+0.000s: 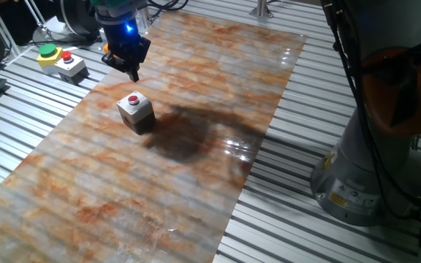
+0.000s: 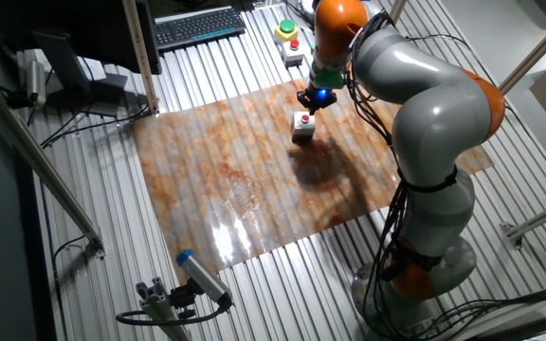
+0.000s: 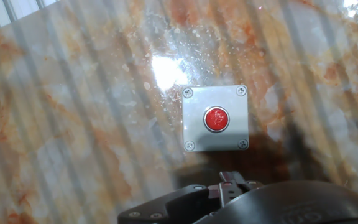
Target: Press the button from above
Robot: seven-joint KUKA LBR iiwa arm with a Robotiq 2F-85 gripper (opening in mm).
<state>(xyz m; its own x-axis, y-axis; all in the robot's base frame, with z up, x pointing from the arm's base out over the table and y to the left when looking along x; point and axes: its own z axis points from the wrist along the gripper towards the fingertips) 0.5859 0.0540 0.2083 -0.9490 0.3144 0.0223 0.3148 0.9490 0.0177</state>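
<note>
Claw hangs above the desk, clear of the button, no contact. In one fixed view the tip sits just up-frame of the grey box, with a visible air gap between tip and red cap. The hand view looks straight down: button sits centred on the box's square top plate, four corner screws visible, and it lies a little ahead of the claw body at the bottom edge of that view, right of frame centre. So my read: the tip isn't yet plumb over the cap; the coming move needs a short lateral shift toward the box, then a straight drop. Box top is square, so no long axis to align to; only centring matters. Claw state: closed, fingertips together with nothing between them. Box stands alone on the marbled orange mat, toward its far end near the arm's reach in the other fixed view. Off the mat, on the ribbed metal, sits a yellow box with a green button touching a grey box with a red button; not the target. Writing: a faint mark on the red cap, unreadable; a yellow label on the robot base, too small to read.
</note>
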